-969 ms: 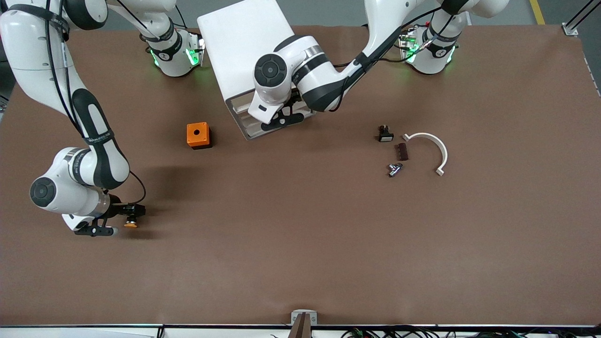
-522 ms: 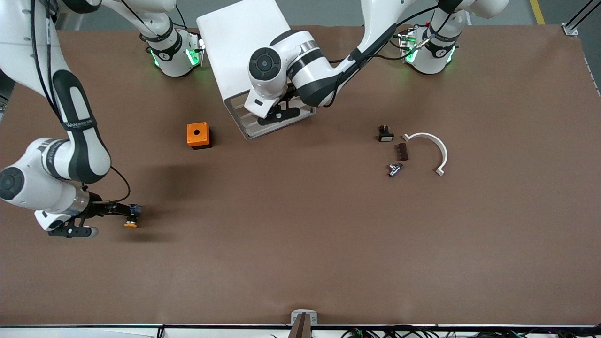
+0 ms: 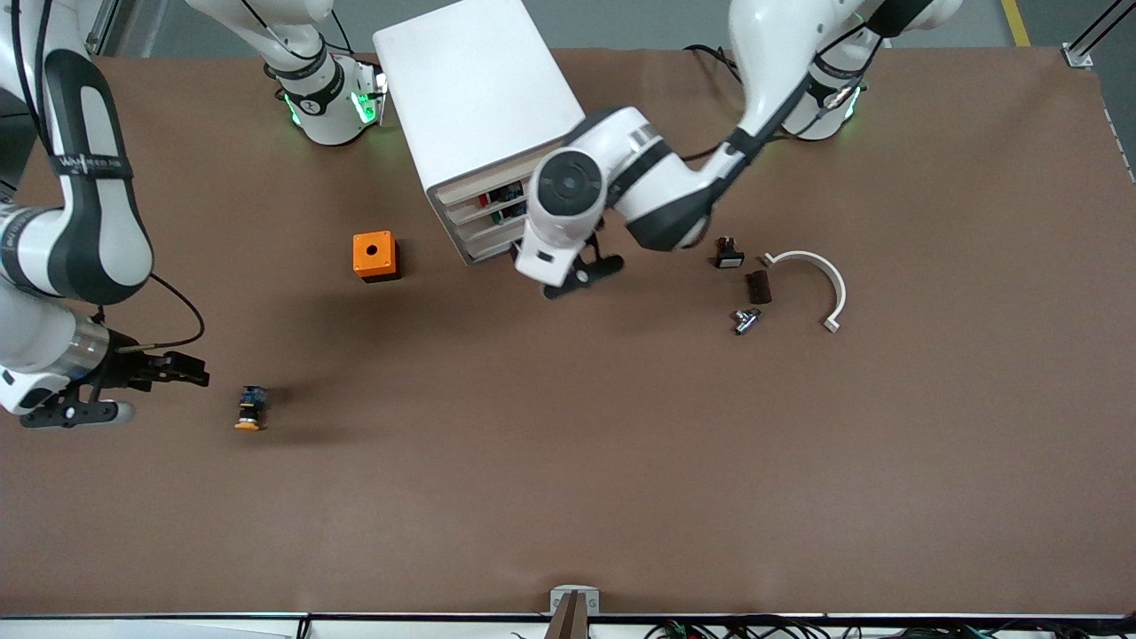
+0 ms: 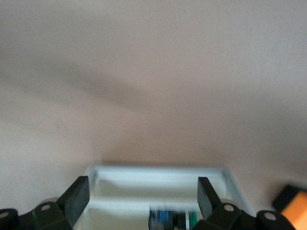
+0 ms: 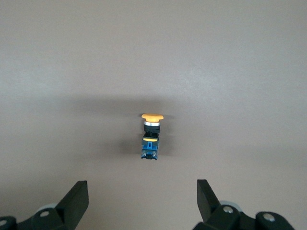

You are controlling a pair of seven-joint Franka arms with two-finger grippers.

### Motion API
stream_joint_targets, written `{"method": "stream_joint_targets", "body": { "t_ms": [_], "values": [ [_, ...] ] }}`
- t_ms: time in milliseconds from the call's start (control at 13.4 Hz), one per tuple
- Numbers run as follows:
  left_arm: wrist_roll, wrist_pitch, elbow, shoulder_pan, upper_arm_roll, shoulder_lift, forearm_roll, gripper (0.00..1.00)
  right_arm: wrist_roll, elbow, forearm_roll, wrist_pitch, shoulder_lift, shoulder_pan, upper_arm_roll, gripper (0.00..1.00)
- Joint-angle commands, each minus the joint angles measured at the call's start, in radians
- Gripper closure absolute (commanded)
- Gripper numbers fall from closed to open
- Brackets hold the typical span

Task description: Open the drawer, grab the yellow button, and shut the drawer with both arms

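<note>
The button (image 3: 251, 408) lies on its side on the table toward the right arm's end, orange cap toward the front camera; the right wrist view shows the button (image 5: 151, 136) alone on the bare surface. My right gripper (image 3: 193, 373) (image 5: 143, 189) is open and empty, a short way from it. The white cabinet (image 3: 475, 98) stands between the arms' bases. Its top drawer (image 3: 479, 189) looks pushed in, level with the lower ones. My left gripper (image 3: 577, 266) (image 4: 143, 184) hangs open and empty just in front of the cabinet, facing the blurred cabinet front (image 4: 158, 191).
An orange cube with a round hole (image 3: 374, 255) (image 4: 295, 211) sits beside the cabinet. Toward the left arm's end lie a black switch (image 3: 728, 256), a dark block (image 3: 759, 286), a metal fitting (image 3: 745, 319) and a white curved piece (image 3: 821, 280).
My right gripper has backed off the button, which stays on the table. The drawer that stood out is now pushed in, and my left gripper has drawn away from the cabinet front.
</note>
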Motion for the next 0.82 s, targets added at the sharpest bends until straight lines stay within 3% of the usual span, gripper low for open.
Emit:
{"method": "stream_joint_targets", "body": {
  "t_ms": [0,224,522,745],
  "values": [
    [-0.005,-0.015,-0.011,0.073,-0.008,-0.085,0.084,0.00,0.071,-0.015,0.002,-0.104,-0.114,-0.016,0.011,0.00],
    [-0.002,-0.016,-0.011,0.197,-0.007,-0.157,0.088,0.00,0.221,-0.008,0.001,-0.218,-0.226,-0.001,0.020,0.00],
    [0.038,-0.071,-0.006,0.321,-0.008,-0.223,0.196,0.00,0.226,0.006,0.001,-0.331,-0.326,0.002,0.016,0.00],
    [0.159,-0.114,-0.005,0.409,-0.008,-0.285,0.209,0.00,0.226,-0.002,0.002,-0.398,-0.383,0.005,0.017,0.00]
  ]
}}
